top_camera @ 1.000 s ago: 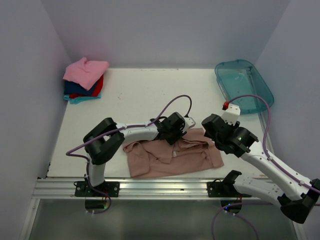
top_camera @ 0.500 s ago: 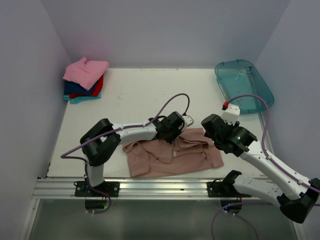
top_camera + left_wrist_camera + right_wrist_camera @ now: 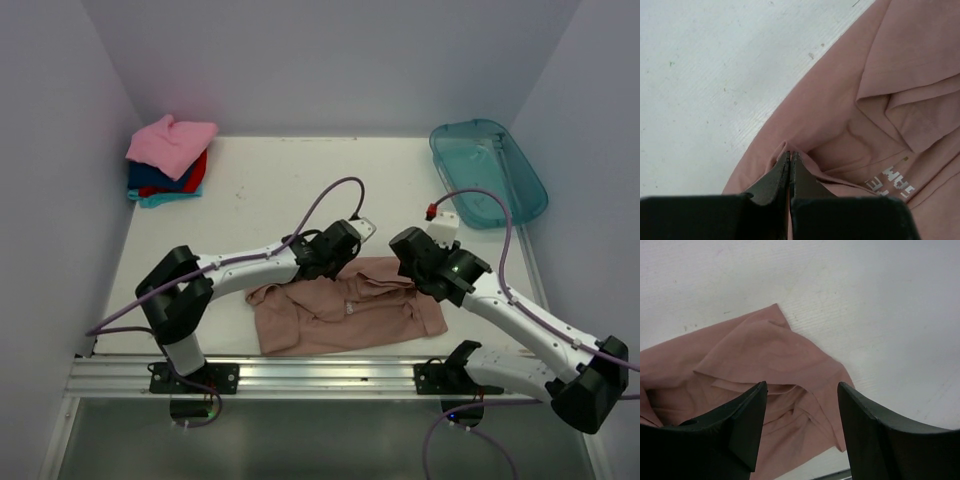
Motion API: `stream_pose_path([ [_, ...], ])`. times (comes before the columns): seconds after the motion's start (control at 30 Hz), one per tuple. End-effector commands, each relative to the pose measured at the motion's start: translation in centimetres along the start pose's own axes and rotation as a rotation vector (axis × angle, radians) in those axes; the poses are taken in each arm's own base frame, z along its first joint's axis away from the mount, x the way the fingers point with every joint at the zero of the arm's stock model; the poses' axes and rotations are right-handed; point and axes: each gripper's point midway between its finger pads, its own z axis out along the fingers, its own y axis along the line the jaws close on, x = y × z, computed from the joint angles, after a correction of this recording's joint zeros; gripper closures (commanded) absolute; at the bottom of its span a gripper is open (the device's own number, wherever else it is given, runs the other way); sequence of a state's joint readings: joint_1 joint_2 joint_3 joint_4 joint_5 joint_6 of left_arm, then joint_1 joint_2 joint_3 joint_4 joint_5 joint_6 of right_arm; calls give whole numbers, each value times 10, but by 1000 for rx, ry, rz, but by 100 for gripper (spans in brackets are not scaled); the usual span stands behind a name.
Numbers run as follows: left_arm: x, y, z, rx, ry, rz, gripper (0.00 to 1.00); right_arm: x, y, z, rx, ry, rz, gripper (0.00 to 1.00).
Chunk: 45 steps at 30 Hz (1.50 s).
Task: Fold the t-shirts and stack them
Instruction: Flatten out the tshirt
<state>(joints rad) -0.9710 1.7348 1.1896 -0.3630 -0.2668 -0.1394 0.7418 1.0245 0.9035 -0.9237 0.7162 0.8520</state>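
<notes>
**Q:** Top view: where does the garment lie?
**A:** The dusty pink-brown short-sleeved cotton t-shirt [image 3: 340, 318] lies rumpled on the white table [image 3: 270, 190], near its near edge and between the two arms. Its long axis runs left to right, parallel to that edge. Which end bears the collar cannot be told. A stack of folded bright pink, red, blue and teal t-shirts [image 3: 168, 160] sits in the far left corner, well apart. A translucent teal plastic tub [image 3: 487, 170] is at the far right.

**Q:** And the grippers?
**A:** The left gripper [image 3: 338, 262] meets the shirt's far edge. The right gripper [image 3: 412, 272] is over its far right corner.

**Q:** Left wrist view?
**A:** The left gripper [image 3: 789, 156] has its fingers pressed together, pinching a small ridge of the shirt [image 3: 850, 110] at its border. The white printed text [image 3: 890, 181] is just beside.

**Q:** Right wrist view?
**A:** The right gripper [image 3: 801, 387] has its fingers spread wide above a corner of the shirt [image 3: 765, 357], with nothing gripped. It does not touch the cloth.
</notes>
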Motion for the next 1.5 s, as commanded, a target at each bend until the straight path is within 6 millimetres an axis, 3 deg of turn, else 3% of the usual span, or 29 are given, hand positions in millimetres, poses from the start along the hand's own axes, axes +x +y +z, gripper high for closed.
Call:
stream_pose_path([
  [0.0, -7, 17, -19, -82, -49, -71, 100, 4, 28, 13, -91, 9, -26, 38],
  [0.13, -19, 57, -63, -275, -135, -230, 100, 24, 71, 22, -233, 117, -99, 40],
  [0.23, -34, 81, -116, -330, -255, -337, 100, 38, 96, 24, -329, 181, -119, 48],
  [0.33, -37, 95, -146, -357, -313, -402, 100, 52, 115, 24, -413, 234, -117, 57],
  [0.53, -27, 113, -176, -411, -350, -474, 100, 87, 130, 27, -456, 333, -166, 53],
  [0.77, -22, 117, -182, -423, -361, -497, 100, 114, 142, 29, -464, 415, -229, 53],
  [1.1, -20, 120, -187, -434, -370, -506, 100, 132, 128, 39, -404, 439, -250, 64],
  [1.37, -22, 120, -190, -425, -379, -510, 100, 131, 115, 52, -319, 409, -283, 65],
  [1.47, -22, 120, -190, -422, -380, -510, 100, 128, 118, 51, -321, 400, -279, 73],
])
